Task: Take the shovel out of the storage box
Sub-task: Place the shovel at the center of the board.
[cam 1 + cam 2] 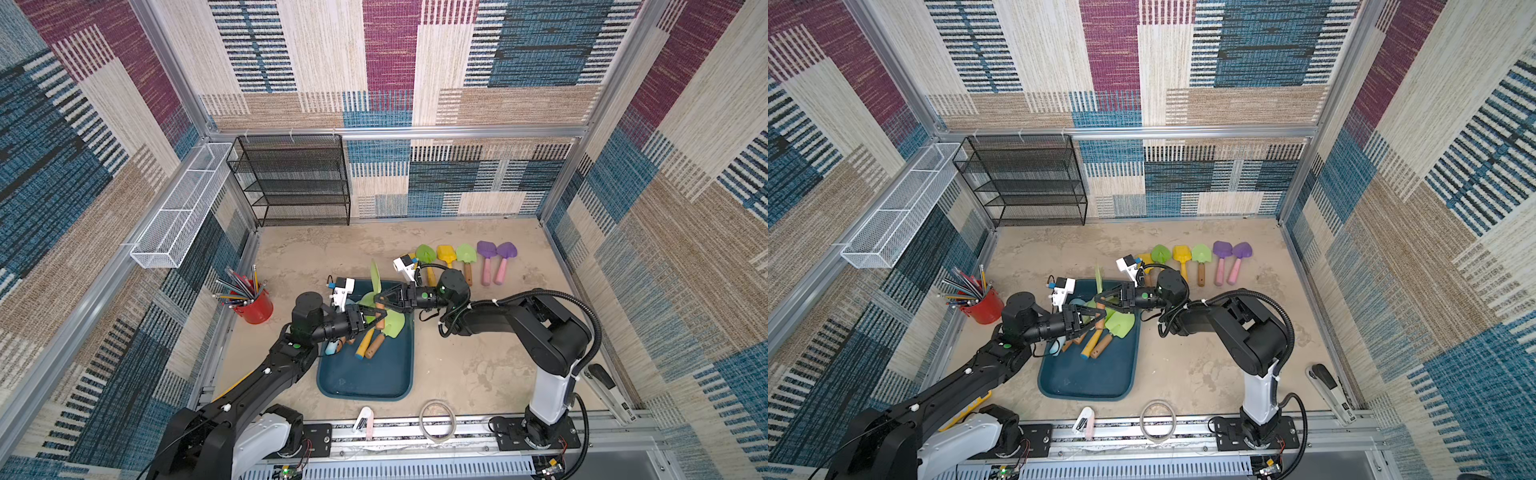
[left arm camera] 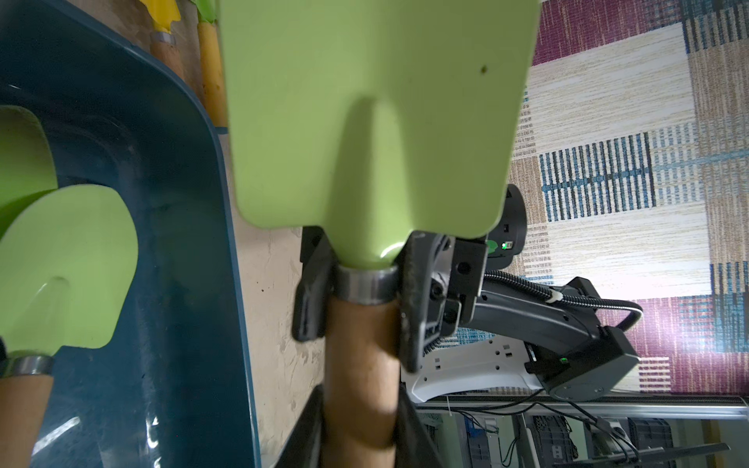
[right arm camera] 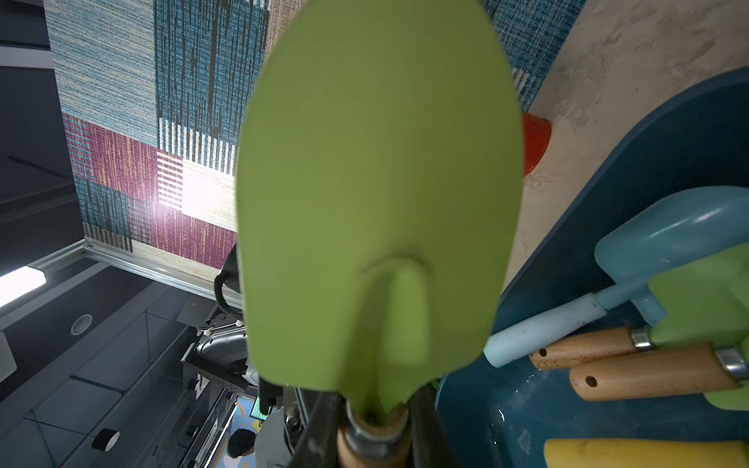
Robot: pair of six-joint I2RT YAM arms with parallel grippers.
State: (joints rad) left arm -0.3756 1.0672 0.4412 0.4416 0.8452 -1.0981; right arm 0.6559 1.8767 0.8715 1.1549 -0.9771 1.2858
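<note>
A green shovel (image 1: 375, 276) with a wooden handle stands upright over the far end of the dark teal storage box (image 1: 365, 374), blade up. My right gripper (image 1: 380, 304) is shut on its metal collar, seen close in the right wrist view (image 3: 375, 437). My left gripper (image 1: 373, 319) clasps the wooden handle just below, its jaws pressed to both sides in the left wrist view (image 2: 358, 437). Both top views show this double hold, shovel (image 1: 1099, 278) included. Several other shovels (image 1: 392, 324) lie in the box.
Several shovels (image 1: 466, 252), green, yellow and purple, lie in a row on the table behind the right arm. A red cup of pencils (image 1: 255, 305) stands left of the box. A black mesh rack (image 1: 291, 178) and a white wire basket (image 1: 178, 208) sit at the back left. A tape ring (image 1: 436, 422) lies at the front edge.
</note>
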